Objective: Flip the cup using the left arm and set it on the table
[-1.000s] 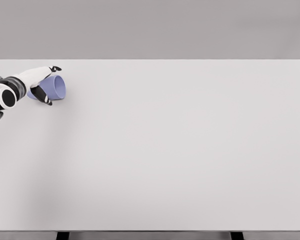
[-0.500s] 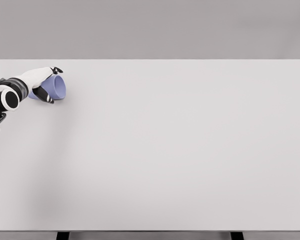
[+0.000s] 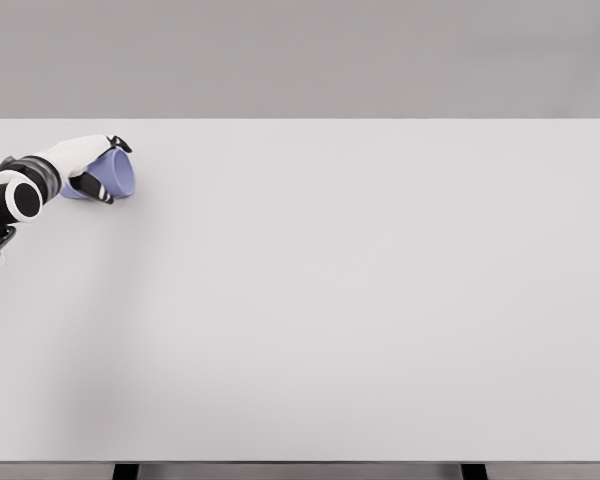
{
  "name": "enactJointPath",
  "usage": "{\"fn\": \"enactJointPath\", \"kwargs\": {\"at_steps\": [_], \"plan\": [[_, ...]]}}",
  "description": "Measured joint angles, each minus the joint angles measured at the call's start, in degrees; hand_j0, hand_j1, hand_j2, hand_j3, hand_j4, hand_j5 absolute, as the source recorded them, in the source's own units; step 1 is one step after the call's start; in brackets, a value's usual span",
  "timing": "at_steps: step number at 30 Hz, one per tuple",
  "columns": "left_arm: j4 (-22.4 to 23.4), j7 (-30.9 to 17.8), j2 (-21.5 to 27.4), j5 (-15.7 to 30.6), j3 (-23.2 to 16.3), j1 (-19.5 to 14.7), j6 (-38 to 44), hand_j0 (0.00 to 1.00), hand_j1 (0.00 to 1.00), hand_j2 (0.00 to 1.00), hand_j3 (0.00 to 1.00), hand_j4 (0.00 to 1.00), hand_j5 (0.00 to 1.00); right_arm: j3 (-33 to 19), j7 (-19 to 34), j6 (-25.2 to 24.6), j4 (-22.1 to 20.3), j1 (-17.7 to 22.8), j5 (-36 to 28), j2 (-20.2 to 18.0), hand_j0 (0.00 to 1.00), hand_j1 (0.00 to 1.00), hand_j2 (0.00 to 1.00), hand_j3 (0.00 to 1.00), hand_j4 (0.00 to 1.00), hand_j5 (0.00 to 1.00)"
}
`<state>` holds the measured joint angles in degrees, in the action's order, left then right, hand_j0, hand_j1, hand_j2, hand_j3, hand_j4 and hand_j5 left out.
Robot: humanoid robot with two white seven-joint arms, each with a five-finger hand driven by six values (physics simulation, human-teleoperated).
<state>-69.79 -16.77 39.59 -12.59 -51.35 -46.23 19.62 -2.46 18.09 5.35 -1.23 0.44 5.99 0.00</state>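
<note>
Black-tipped fingers (image 3: 118, 143) of the left hand (image 3: 88, 160) curl around one lavender-blue cup (image 3: 112, 176), one fingertip over its upper rim and others under its near side, gripping it. The single cup lies tilted on its side, mouth toward the right, at the far left of the white table (image 3: 360, 300).

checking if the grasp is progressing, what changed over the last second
The left robot hand closed in around the purple cup: its lower fingers, spread below the cup a second ago, drew up against it, and the forearm swung slightly down and right. The cup shifted a touch to the right, lying on its side as before at the far left of the white table. The right arm stays out of view.
</note>
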Motion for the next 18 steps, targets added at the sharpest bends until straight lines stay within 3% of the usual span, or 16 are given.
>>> {"fn": "enactJointPath", "kwargs": {"at_steps": [7, 10, 18], "plan": [[-0.2, -0.1, 0.2, 3.6, 0.0, -0.7, -1.2, 0.64, 0.64, 0.64, 0.64, 0.64, 0.64, 0.0, 0.0, 0.0, 0.0, 0.0, 0.0, 0.0, 1.00, 1.00, 1.00, 1.00, 1.00, 1.00], [-0.2, -0.1, 0.8, 6.7, 0.2, -1.2, -3.2, 0.58, 0.58, 0.58, 0.58, 0.58, 0.58, 0.0, 0.0, 0.0, 0.0, 0.0, 0.0, 0.0, 1.00, 1.00, 1.00, 1.00, 1.00, 1.00], [-0.5, -0.3, 5.1, 16.8, 0.6, -1.2, -11.4, 0.58, 0.58, 0.58, 0.58, 0.58, 0.58, 0.0, 0.0, 0.0, 0.0, 0.0, 0.0, 0.0, 1.00, 1.00, 1.00, 1.00, 1.00, 1.00]]}}
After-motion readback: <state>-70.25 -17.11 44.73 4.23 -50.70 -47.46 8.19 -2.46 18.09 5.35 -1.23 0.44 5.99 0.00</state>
